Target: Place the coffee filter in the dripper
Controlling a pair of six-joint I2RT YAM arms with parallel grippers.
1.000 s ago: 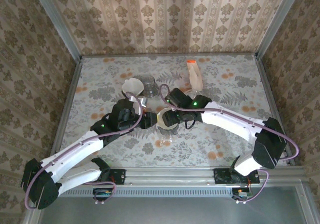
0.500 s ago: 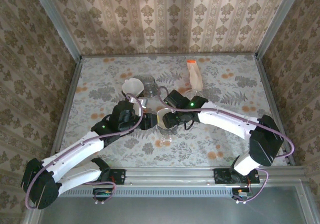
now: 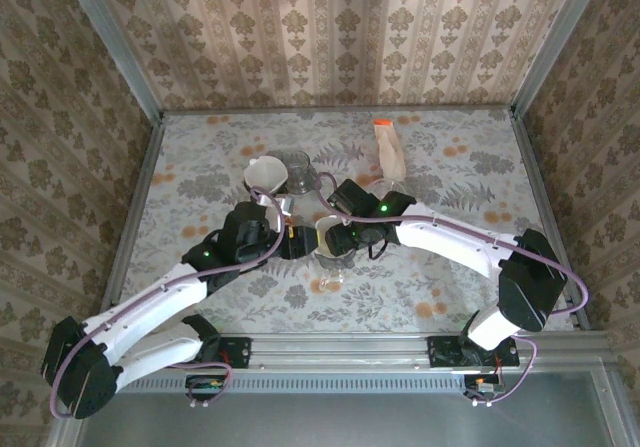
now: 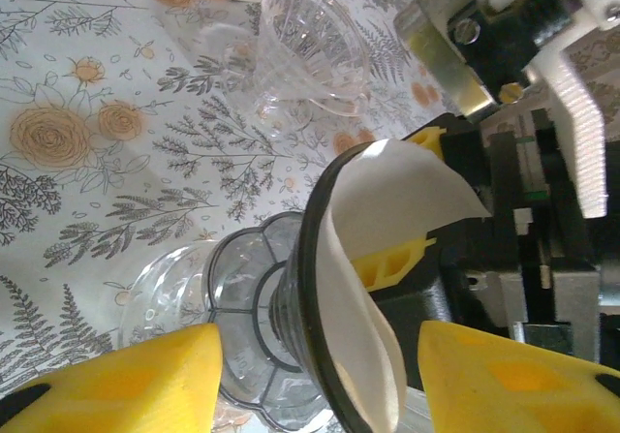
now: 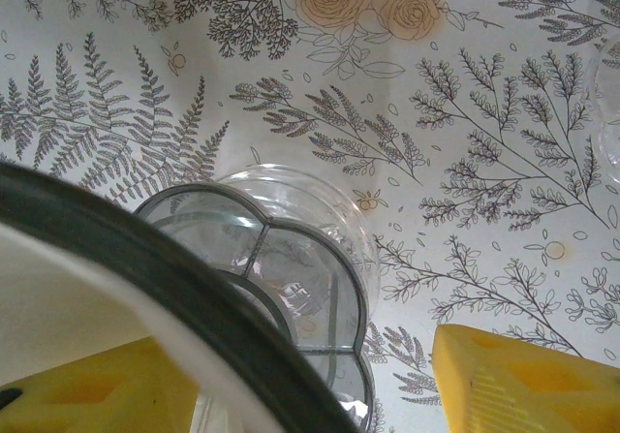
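The left gripper (image 4: 320,375) stands open and holds nothing, its yellow fingertips wide apart on either side of the glass dripper (image 4: 247,331). One tip is just beside the dripper's scalloped base.

The white paper coffee filter (image 4: 412,191) already sits inside the dripper's dark rim. One flap of it rises above the rim on the side facing the right arm.

The right gripper (image 5: 305,385) is open too, its jaws straddling that rim. We see one of its yellow fingers (image 4: 397,259) down inside the filter cone. In the right wrist view the other finger stands apart from the dripper, with bare tablecloth showing in the gap. We cannot tell whether the inner finger presses on the paper.

From above, both arms meet over the dripper near the middle of the floral-patterned table (image 3: 200,157). A clear glass vessel (image 5: 305,205) shows just past the dripper's base, and we cannot tell whether the two touch.

Farther back stand a clear ribbed cone (image 4: 310,50), a spare white paper cone (image 3: 264,174) beside a glass cup (image 3: 296,167), and a pale pouch with an orange top (image 3: 388,152).
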